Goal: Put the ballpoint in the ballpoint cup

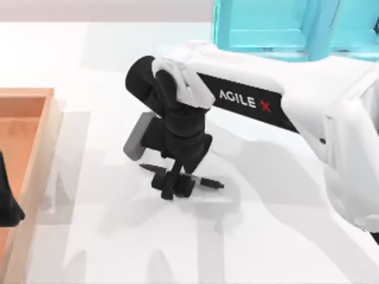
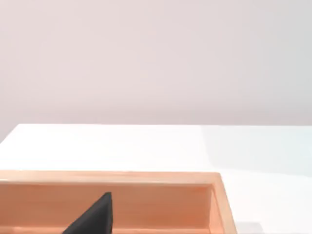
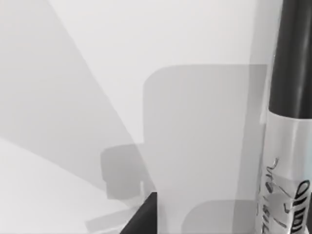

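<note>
Ballpoint (image 1: 204, 181) lying flat on the white table (image 1: 89, 71), just below the middle of the top view, black ends poking out to either side of the right gripper (image 1: 174, 186). Far left of that view: orange wooden tray (image 1: 29, 106) against the left edge, with a dark piece of the left arm (image 1: 7, 201) parked over its lower part; from the left wrist view, same tray's rim (image 2: 146, 176) across the bottom and one black fingertip (image 2: 97, 217) poking up inside it, opening of that pincer impossible to tell. Centre: right gripper pointing down with its fingers low on either side of the pen's barrel, near the table, whether actually pinching it cannot tell. Right wrist view: ballpoint (image 3: 287, 146) close up at the right edge, black end above a white printed barrel. Upper right of the top view: cyan shelf unit (image 1: 260, 29) behind the white AgileX arm.
</note>
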